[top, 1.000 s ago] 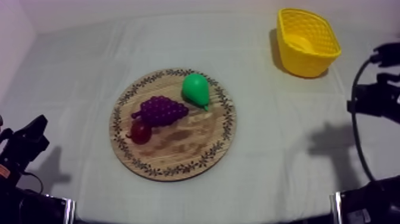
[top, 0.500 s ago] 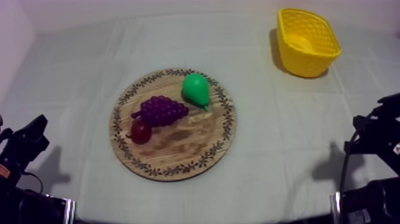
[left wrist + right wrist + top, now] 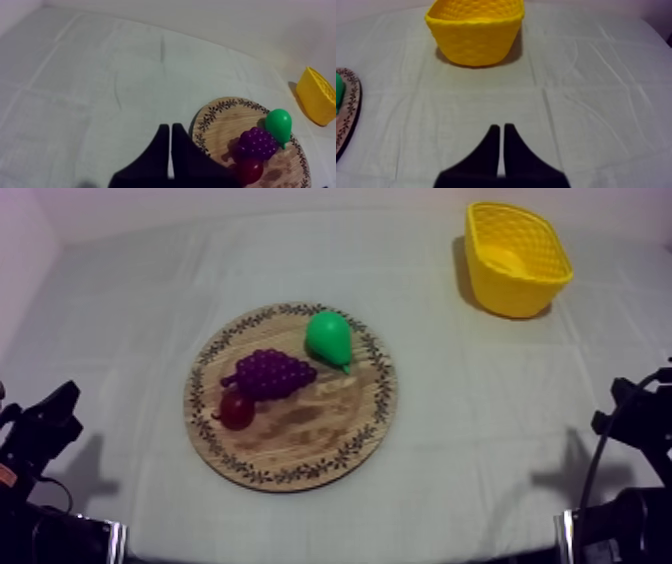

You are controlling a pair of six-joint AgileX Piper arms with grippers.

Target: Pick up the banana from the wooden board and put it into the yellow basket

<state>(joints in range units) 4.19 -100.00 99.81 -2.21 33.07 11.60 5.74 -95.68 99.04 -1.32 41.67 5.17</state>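
Top view: pear (image 3: 329,338), grapes (image 3: 272,373), small red fruit (image 3: 237,409) lying on board (image 3: 310,428)
Basket (image 3: 520,293): something yellow maybe lying inside
Left fingers (image 3: 164,136), right fingers (image 3: 495,138): pressing together, empty

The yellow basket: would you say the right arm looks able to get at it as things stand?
Probably yes: the cloth between the right hand and the yellow basket lies bare, with nothing in between, though the hand is shut.

The left arm (image 3: 40,433), at 8 o'clock in the top view, and the right arm (image 3: 640,423), at 4 o'clock, are matte black with blocky, angular housings, and the left gripper (image 3: 169,129) and right gripper (image 3: 501,129) each carry two flat black fingers tapering to blunt tips.
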